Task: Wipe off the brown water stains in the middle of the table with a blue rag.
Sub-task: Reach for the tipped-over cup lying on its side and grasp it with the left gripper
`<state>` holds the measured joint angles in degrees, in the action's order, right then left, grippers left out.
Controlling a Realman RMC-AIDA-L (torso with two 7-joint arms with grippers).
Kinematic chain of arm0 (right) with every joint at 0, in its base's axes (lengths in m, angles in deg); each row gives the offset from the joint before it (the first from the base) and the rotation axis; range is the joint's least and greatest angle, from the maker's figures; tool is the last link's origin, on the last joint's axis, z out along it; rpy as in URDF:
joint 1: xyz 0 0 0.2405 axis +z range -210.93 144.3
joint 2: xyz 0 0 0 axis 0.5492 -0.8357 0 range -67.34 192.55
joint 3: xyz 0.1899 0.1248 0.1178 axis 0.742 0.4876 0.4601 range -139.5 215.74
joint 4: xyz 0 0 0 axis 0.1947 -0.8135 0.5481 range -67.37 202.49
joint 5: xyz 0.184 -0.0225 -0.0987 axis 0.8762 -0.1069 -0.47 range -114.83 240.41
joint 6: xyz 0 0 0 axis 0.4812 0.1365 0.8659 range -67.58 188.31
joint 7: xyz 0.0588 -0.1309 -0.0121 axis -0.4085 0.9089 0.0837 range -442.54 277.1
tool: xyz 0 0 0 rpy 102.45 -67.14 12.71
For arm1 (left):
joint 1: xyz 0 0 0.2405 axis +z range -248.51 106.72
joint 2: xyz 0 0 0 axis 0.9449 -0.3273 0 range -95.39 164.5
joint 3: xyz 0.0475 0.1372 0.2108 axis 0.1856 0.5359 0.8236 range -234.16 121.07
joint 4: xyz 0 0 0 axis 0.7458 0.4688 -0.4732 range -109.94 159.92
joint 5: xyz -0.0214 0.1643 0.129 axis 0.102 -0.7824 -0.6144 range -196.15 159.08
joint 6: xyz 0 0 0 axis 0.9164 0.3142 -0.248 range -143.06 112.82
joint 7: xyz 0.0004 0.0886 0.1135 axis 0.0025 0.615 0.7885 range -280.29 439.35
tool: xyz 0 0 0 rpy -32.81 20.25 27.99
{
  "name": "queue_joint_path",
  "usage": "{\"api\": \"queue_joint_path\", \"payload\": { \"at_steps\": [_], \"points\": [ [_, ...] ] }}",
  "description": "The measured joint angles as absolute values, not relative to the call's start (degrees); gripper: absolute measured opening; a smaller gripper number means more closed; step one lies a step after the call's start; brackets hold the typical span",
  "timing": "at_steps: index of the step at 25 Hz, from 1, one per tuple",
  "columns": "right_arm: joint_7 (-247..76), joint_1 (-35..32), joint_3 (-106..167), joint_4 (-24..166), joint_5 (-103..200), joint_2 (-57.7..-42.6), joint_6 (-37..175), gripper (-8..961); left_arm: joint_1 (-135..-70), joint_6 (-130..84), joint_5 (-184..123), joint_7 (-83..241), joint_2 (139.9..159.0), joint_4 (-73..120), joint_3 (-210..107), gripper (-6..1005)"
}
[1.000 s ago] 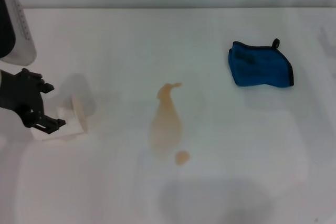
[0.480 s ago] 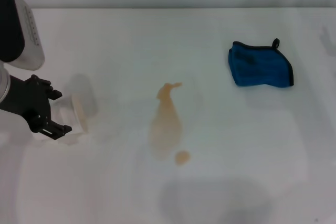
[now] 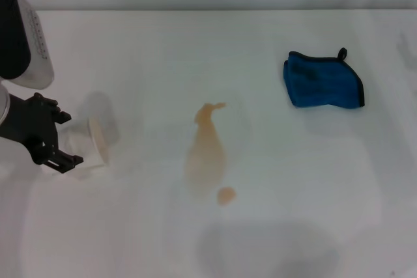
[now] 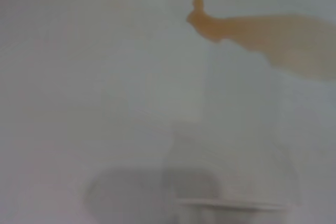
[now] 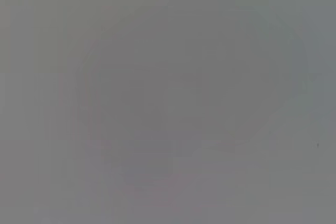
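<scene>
The brown water stains (image 3: 207, 154) lie mid-table as a long tan teardrop patch with a small round dot (image 3: 226, 195) below it; the patch also shows in the left wrist view (image 4: 262, 30). The blue rag (image 3: 322, 81), folded, with black edging and a loop, lies on the white table (image 3: 273, 180) at the far right, untouched. My left gripper (image 3: 65, 139) is at the left edge, well left of the stains, open by a whitish cup (image 3: 94, 140) lying tipped on its side. The right gripper is out of view.
The cup's blurred, translucent body fills the lower part of the left wrist view (image 4: 231, 182). A soft shadow lies on the table near its front edge (image 3: 267, 252). The right wrist view shows only plain grey.
My left gripper came down a little. The stains and the rag have not moved.
</scene>
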<state>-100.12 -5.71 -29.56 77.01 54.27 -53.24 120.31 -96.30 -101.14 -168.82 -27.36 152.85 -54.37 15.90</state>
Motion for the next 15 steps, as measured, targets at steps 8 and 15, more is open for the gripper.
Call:
{"api": "queue_joint_path", "payload": {
  "at_steps": [8, 15],
  "points": [
    [-100.12, -5.72, -29.56, 77.00, 54.27, -53.24, 120.31, 782, -96.31, -100.24, -168.77, -27.34, 152.92, -53.56, 16.03, 842],
    [-100.12, -5.72, -29.56, 77.04, 54.27, -53.24, 120.31, 782, -96.95, -98.07, -168.83, -27.35, 153.03, -50.51, 17.49, 838]
  ]
}}
